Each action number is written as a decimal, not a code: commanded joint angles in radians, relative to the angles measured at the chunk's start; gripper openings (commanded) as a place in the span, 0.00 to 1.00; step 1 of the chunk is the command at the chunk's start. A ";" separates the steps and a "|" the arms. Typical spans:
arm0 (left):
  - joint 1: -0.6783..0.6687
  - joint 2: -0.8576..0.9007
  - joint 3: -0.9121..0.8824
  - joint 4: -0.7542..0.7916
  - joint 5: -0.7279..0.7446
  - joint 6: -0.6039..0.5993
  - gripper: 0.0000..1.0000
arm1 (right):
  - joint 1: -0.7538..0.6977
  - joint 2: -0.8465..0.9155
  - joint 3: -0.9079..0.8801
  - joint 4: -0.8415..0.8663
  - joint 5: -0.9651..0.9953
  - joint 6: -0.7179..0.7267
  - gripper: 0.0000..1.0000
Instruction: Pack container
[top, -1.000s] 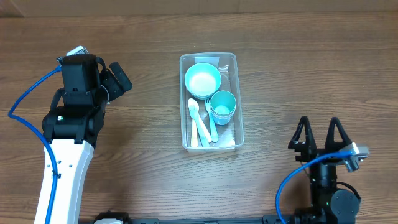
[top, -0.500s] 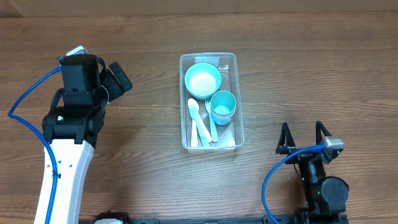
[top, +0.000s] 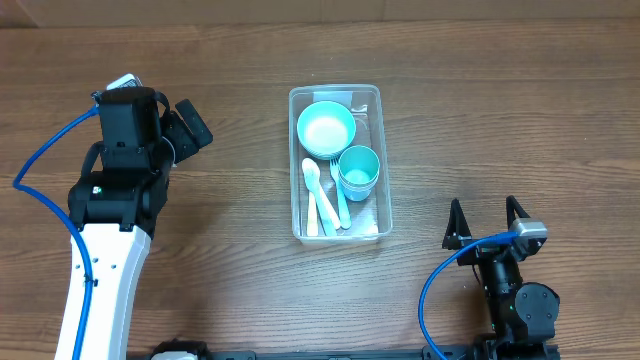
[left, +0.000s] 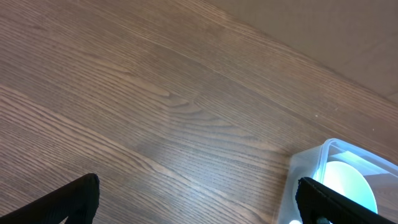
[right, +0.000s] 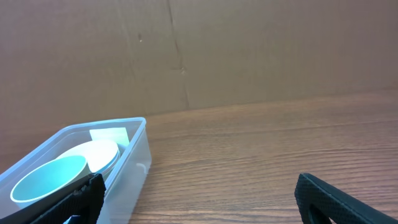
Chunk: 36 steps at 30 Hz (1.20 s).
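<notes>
**Item: container** (top: 335, 165), clear rectangular tub, lidless. It stands on the table (top: 500, 100) between the two arms.

**Contents:** teal bowl (top: 326, 128) at the end far from the right jaws. Teal cup (top: 358, 170) is just beside it. Spoons (top: 312, 185) lie lengthwise along the wall nearest the left jaws. There may be a third pale utensil among them, but it is too small to tell.

**Left gripper** (left: 199, 202): jaws wide apart, holding nothing. The container (left: 329, 168) lies ahead of them, off toward the right finger, and presents a long side wall. Its long axis runs across the jaws' line of reach.

**Right gripper** (right: 199, 202): jaws wide apart, holding nothing. The container (right: 93, 155) lies ahead and off toward the left finger, with a near corner foremost. Its long axis runs roughly along the jaws' pointing direction.

**Nearness:** both grippers stand well apart from the tub. Overhead, neither the left (top: 190, 125) nor the right (top: 484, 222) looks clearly closer.

**Judgement:** packing looks largely done.
</notes>
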 joint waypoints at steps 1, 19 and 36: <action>0.005 0.005 0.012 0.003 -0.013 0.023 1.00 | 0.005 -0.011 -0.010 0.003 0.000 -0.005 1.00; 0.004 -0.132 0.012 -0.004 -0.013 0.023 1.00 | 0.005 -0.011 -0.010 0.003 0.000 -0.005 1.00; 0.005 -1.125 -0.206 -0.335 -0.077 0.022 1.00 | 0.005 -0.011 -0.010 0.003 0.000 -0.005 1.00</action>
